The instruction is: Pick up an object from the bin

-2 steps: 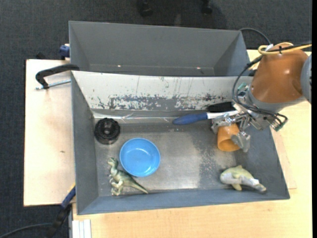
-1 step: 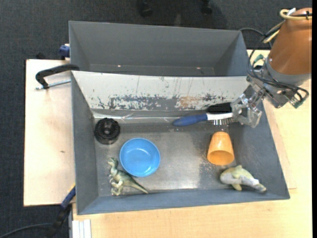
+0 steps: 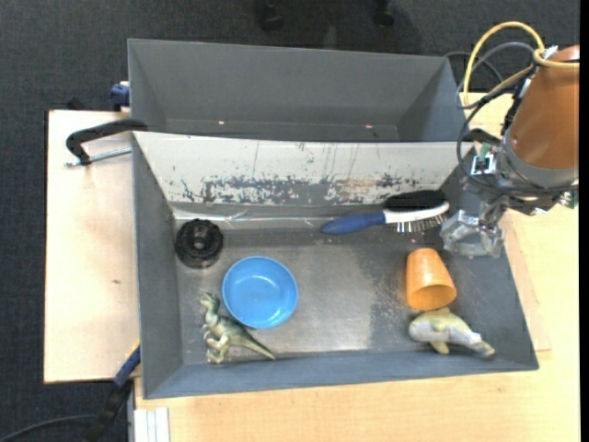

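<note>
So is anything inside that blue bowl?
Nothing visible: the blue bowl faces up and its bare inside shows. Whatever may lie under it is covered. A green toy dinosaur lies just beside it, outside.

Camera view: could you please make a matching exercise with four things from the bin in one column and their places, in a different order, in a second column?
Things
1. blue bowl
2. orange cup
3. brush with a blue handle
4. black round cap

Places
A. along the back wall, its head near the gripper
B. at the left, near the back corner
C. at the right, just behind the pale toy animal
D. front left, beside the green toy dinosaur

Pairs: 1-D, 2-C, 3-A, 4-B
</note>
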Motion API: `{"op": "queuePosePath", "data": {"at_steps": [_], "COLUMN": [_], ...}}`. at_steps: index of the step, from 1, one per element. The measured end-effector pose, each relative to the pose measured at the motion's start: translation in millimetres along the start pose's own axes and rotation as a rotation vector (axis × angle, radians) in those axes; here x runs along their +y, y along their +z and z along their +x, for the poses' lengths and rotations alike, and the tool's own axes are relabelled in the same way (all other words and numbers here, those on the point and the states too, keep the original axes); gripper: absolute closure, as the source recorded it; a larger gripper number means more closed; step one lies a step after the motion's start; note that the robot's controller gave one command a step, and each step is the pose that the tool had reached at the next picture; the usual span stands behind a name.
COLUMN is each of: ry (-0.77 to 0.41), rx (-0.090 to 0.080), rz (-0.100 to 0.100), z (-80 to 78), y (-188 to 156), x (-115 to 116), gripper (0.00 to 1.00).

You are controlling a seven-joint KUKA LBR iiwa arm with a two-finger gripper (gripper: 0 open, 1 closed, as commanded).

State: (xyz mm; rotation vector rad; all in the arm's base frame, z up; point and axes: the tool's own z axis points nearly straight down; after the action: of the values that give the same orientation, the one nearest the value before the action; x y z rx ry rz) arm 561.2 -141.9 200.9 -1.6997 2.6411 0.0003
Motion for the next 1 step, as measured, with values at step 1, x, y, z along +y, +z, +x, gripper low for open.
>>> {"op": "queuePosePath", "data": {"at_steps": [1], "ry": [0.0], "rx": [-0.002], "rz": [0.0], "z": [-1.0], "y": [-0.2], "x": [-0.1], "gripper": [0.0]}}
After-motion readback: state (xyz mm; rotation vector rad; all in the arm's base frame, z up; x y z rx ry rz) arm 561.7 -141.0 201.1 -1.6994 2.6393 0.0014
